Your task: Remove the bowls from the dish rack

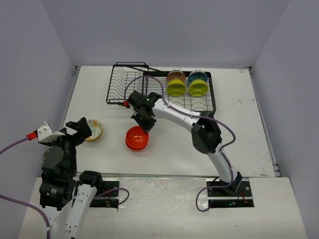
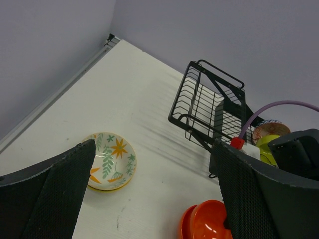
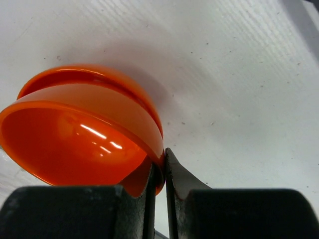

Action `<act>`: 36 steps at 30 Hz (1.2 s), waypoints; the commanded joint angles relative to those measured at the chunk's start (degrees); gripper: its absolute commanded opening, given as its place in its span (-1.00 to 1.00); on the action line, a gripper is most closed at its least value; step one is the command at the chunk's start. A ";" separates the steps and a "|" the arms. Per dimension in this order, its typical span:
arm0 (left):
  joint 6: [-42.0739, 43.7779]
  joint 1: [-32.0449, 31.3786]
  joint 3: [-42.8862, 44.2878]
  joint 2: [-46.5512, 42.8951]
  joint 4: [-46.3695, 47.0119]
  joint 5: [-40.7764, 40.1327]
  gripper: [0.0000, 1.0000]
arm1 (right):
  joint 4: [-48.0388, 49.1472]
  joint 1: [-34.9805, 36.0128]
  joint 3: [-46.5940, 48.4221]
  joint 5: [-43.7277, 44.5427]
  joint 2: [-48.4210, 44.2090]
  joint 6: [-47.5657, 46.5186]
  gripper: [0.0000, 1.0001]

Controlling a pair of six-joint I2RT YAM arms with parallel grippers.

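A: Where do we find the rack?

B: The rack (image 1: 127, 82) sits at the far edge of the worktop (image 1: 249, 129), close to the back wall, with its basket on the left and its tray on the right. Its right side stands well apart from the worktop's right edge.

A: What do we see in it?

B: Two green bowls (image 1: 175, 88) stand on edge, side by side, in the far right part of the tray. Two patterned bowls (image 1: 175, 76) stand just behind them.

A: And the right fingers?

B: We see the right fingers (image 3: 172, 184) clenched on the rim of an orange bowl (image 1: 137, 138), one inside the rim and one outside. We cannot tell whether the bowl touches the worktop.

A: What room do we have around it?

B: It is roughly midway between the rack's front edge and the worktop's near edge, just in front of the basket. To its left a floral bowl (image 1: 93, 129) rests upright on the worktop, with a strip of worktop between the two.

A: And the left side?

B: The left fingers (image 1: 79, 128) are spread wide and grasp nothing. They hang near the left edge, just beside the floral bowl in the top view. Between them, from the left wrist, we see the floral bowl, the basket's corner and the orange bowl.

A: Where does the right arm cross?

B: Its elbow bends over the worktop in front of the tray, right of the orange bowl.
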 commanded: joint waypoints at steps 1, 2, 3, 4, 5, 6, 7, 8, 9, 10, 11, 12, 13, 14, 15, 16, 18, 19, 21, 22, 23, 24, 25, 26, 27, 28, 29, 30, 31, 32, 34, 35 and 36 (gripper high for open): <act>1.29 0.32 -0.47 1.54 2.08 1.48 1.00 | -2.43 -0.27 4.75 -2.56 0.47 -2.67 -1.00; 1.38 0.32 -0.47 1.72 2.17 1.57 1.00 | -3.22 -0.45 5.80 -2.30 1.00 -2.67 -1.00; 1.47 0.32 -0.47 1.89 2.17 1.75 1.00 | -3.66 -0.54 6.08 -1.95 2.05 -2.76 -1.00; 1.47 0.32 -0.47 2.24 2.09 1.84 1.00 | -3.76 -0.63 6.25 -2.03 2.32 -3.02 -1.00; 1.55 0.32 -0.38 2.33 2.08 1.84 1.00 | -3.67 -0.63 6.60 -2.03 3.02 -3.11 -0.98; 1.56 0.32 -0.47 2.25 2.08 1.92 1.00 | -3.67 -0.63 6.87 -2.29 3.28 -3.11 -0.95; 1.64 0.32 -0.56 2.16 2.26 2.27 1.00 | -3.58 -0.63 6.96 -2.64 3.63 -3.20 -0.95; 1.73 0.32 -0.65 2.16 2.43 2.45 1.00 | -3.49 -0.63 7.22 -3.00 3.81 -3.20 -0.95; 1.82 0.32 -0.73 2.16 2.52 2.54 1.00 | -3.41 -0.63 7.31 -3.26 4.25 -3.11 -0.94; 1.91 0.32 -0.74 2.25 2.61 2.71 1.00 | -3.23 -0.63 7.40 -3.61 4.34 -3.03 -0.94; 1.91 0.32 -0.65 2.33 2.53 2.80 1.00 | -3.40 -0.63 7.48 -3.79 4.43 -2.94 -0.93; 1.99 0.32 -0.65 2.42 2.52 2.80 1.00 | -3.58 -0.63 7.48 -3.70 4.34 -2.76 -0.92; 1.99 0.23 -0.65 2.51 2.52 2.89 1.00 | -3.67 -0.63 7.48 -3.18 4.17 -2.59 -0.92; 1.99 0.23 -0.65 2.51 2.52 2.98 1.00 | -3.84 -0.54 7.05 -2.91 3.90 -2.58 -0.90; 1.99 0.23 -0.56 2.34 2.52 2.98 1.00 | -3.84 -0.45 6.61 -2.74 3.47 -2.58 -0.87; 1.99 0.23 -0.73 2.33 2.61 3.07 1.00 | -3.41 -0.19 6.17 -2.30 2.42 -2.58 -0.81; 2.17 0.23 -0.74 2.25 2.79 3.42 1.00 | -2.71 -0.01 4.24 -1.42 0.75 -2.41 -0.57; 2.17 0.23 -0.74 2.33 2.79 3.42 1.00 | -2.61 -0.01 4.23 -1.24 0.30 -2.32 -0.50; 2.26 0.23 -0.65 2.51 2.79 3.51 1.00 | -2.61 0.08 4.06 -1.07 -0.31 -2.32 -0.42; 2.26 0.23 -0.65 2.60 2.79 3.68 1.00 | -2.61 0.08 4.41 -1.15 -1.19 -2.50 -0.42; 2.43 0.23 -0.73 2.60 2.79 3.86 1.00 | -2.61 0.16 4.58 -1.07 -1.63 -2.58 -0.34; 2.52 0.23 -0.74 2.86 2.88 4.29 1.00 | -2.53 0.08 4.76 -0.89 -2.16 -2.58 -0.28; 2.61 0.23 -0.74 2.95 3.05 4.56 1.00 | -2.35 0.08 5.02 -0.80 -2.68 -2.58 -0.20; 2.78 0.23 -0.82 3.12 3.05 4.74 1.00 | -2.18 0.08 5.20 -0.80 -3.73 -2.76 -0.14; 2.79 0.23 -0.82 3.47 3.14 5.00 1.00 | -2.26 0.16 5.46 -0.72 -4.18 -2.93 0.01; 2.87 0.23 -0.74 3.65 3.23 5.09 1.00 | -2.44 0.08 5.99 -0.80 -4.53 -3.02 0.08; 2.87 0.15 -0.74 3.83 3.14 5.18 1.00 | -2.52 0.08 6.16 -0.89 -5.23 -3.20 0.10; 2.87 0.15 -0.82 4.00 3.14 5.26 1.00 | -2.70 0.08 6.25 -0.80 -5.50 -3.46 0.11; 2.96 0.15 -0.74 4.00 3.23 5.27 1.00 | -2.79 0.08 6.25 -0.72 -5.85 -3.55 0.14; 2.96 0.15 -0.74 4.00 3.14 5.27 1.00 | -2.79 0.08 6.17 -0.45 -6.46 -3.64 0.15; 2.96 0.15 -0.82 3.65 3.23 5.27 1.00 | -2.27 -0.01 4.42 2.00 -8.73 -4.43 0.15; 2.96 0.15 -0.74 3.65 3.14 5.18 1.00 | -1.39 -0.10 2.49 4.01 -9.62 -5.39 0.15; 2.87 0.15 -0.74 3.57 3.14 5.09 1.00 | -0.34 -0.19 0.82 5.77 -10.76 -6.01 0.17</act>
